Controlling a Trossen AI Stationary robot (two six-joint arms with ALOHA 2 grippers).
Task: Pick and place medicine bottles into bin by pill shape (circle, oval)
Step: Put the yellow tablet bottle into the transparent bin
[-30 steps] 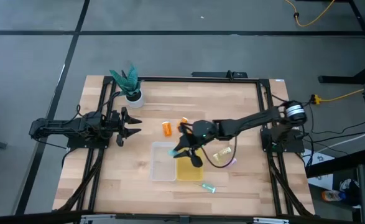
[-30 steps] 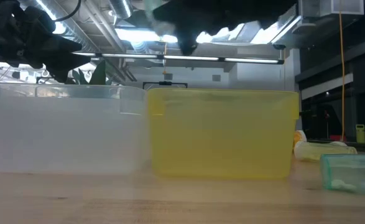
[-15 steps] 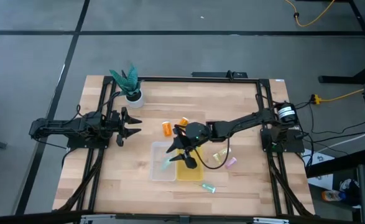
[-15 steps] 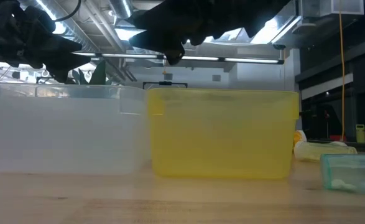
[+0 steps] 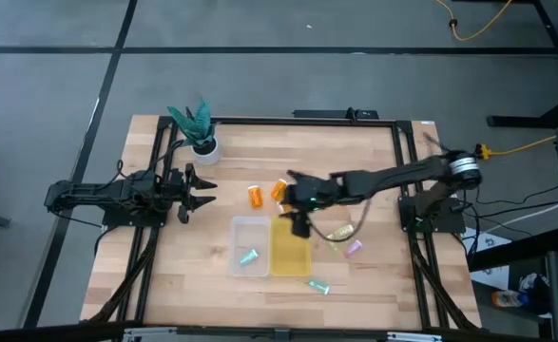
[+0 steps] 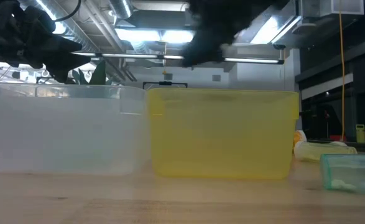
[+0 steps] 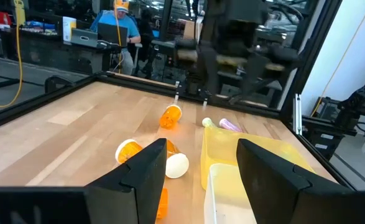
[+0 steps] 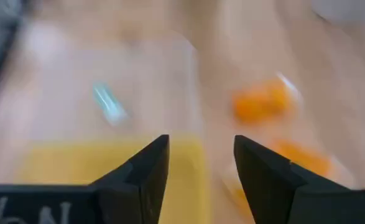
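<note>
Left gripper (image 5: 205,189) waits at the table's left side, fingers spread, nothing in them. In the clear bin (image 5: 238,228) lies a teal vial (image 5: 250,256), flat, long axis slanted across the floor. Beside it sits the yellow bin (image 5: 289,257). Just behind the bins, three orange bottles (image 5: 256,196) lie on their sides. Right gripper (image 5: 298,218) hovers over the yellow bin's far edge, fingers parted, empty. Further right, a yellow-green vial (image 5: 341,232) and a purple vial (image 5: 353,248) lie flat.

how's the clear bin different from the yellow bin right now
The clear bin is colourless and see-through; the yellow bin is tinted yellow. The clear bin holds a teal vial; the yellow bin looks empty. The clear bin is nearer the left arm, the yellow bin nearer the right. Both look about the same size and stand side by side.
</note>
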